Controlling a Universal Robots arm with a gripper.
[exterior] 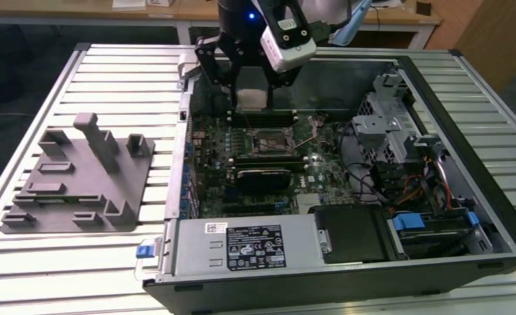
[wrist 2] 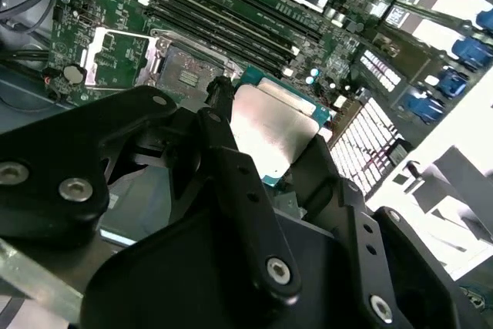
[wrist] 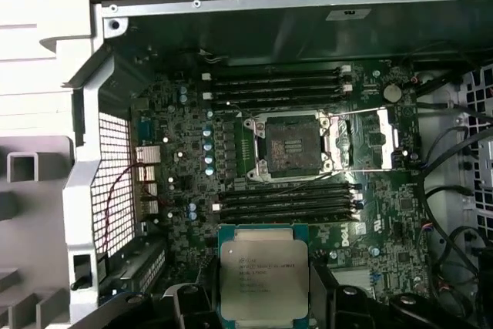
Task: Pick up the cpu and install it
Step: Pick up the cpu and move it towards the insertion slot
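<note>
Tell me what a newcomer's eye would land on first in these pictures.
The gripper holds the silvery cpu above the motherboard inside the open computer case. Next comes the empty socket in the middle of the board. The grey holder block stands on the slatted table at the exterior view's left.

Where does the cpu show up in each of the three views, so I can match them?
Exterior view: the cpu hangs between the fingers, above the motherboard.
Second wrist view: cpu clamped between the fingers, near the memory slots.
First wrist view: cpu close to the camera, printed face toward it.
Shared landmark: the open socket.
</note>
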